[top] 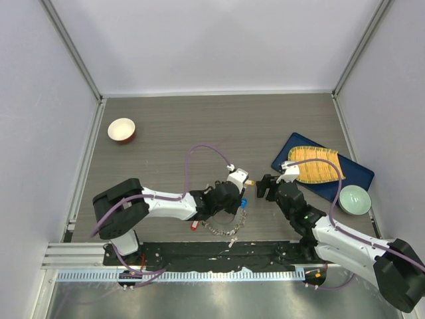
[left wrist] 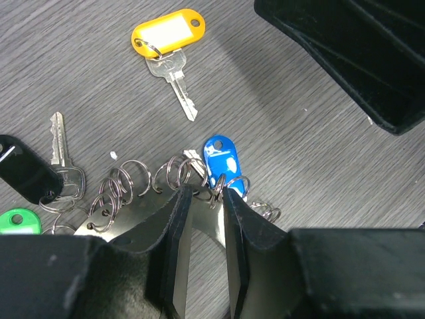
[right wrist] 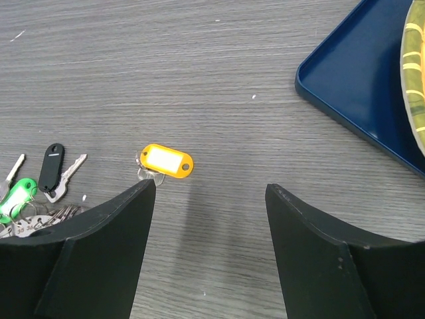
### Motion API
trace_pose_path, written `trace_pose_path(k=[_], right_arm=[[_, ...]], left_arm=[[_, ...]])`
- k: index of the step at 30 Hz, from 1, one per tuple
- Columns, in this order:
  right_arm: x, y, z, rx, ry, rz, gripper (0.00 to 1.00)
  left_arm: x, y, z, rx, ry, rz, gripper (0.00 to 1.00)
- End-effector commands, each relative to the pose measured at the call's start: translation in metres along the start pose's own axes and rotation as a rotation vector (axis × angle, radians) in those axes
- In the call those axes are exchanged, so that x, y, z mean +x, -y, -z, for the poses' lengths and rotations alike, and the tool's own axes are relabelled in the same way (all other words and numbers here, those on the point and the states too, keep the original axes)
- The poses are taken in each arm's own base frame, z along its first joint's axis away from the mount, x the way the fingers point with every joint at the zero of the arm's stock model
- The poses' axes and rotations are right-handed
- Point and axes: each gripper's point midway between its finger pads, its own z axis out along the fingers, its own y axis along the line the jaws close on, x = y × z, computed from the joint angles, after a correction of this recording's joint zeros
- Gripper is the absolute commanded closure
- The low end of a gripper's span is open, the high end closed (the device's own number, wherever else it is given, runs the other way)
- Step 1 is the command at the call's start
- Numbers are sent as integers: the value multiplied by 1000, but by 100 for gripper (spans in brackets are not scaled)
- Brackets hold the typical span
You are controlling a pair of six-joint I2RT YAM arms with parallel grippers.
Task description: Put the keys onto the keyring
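Left gripper [left wrist: 204, 194]: jaws are set to a narrow gap, with the tips low over the rim of the keyring [top: 222, 232]. The small ring of the blue key [left wrist: 219, 159] stands in that gap, against the finger on the right of the wrist view. I cannot tell whether it is clamped or only bracketed.
Right gripper [right wrist: 209, 187]: jaws are wide apart with nothing between them, low over the table [top: 199, 126].
Keyring: it lies flat, close to the table's near edge and about midway along it.
Green key [left wrist: 16, 219], black key [left wrist: 23, 174]: both lie at the keyring's rim among its small rings. Whether they are attached cannot be made out.
Yellow key [left wrist: 169, 33]: it is loose on bare table, apart from the keyring, between my two grippers and just ahead of the right gripper's left finger.
Reason for hold (judgement): the left gripper pins the work at the rim, and the right gripper is spread and aimed to collect the yellow key.
Open room: the table is bare toward the far edge.
Limits: the tray [right wrist: 345, 86] edge lies near the right gripper, toward the right edge of the table. My grippers are near each other, so I would approach the yellow key from the far side.
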Motion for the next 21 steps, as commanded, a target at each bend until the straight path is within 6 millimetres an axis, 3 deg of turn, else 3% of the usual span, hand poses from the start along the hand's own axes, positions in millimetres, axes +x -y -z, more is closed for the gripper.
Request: trace_pose_path(k=[1,12,15,18,21], right_arm=[[-25,-13,-4,-32,63,-23,27],[-20,-22,-5,-75,39,-13,27],[-18,-26,-6,-96,23,-7,27],[-16,-32,-7,-126,9,-2,27],[-11,-45,-6,-195,-23,27,28]], left_arm=[[-9,2,-2,13,35,32,71],[-5,4,-12,47,17,67,76],[-5,-5,-15,16,20,103,81],[-8,-24,-14,-43,40,146,90],[-12,-48,-7,-120,62,173,94]])
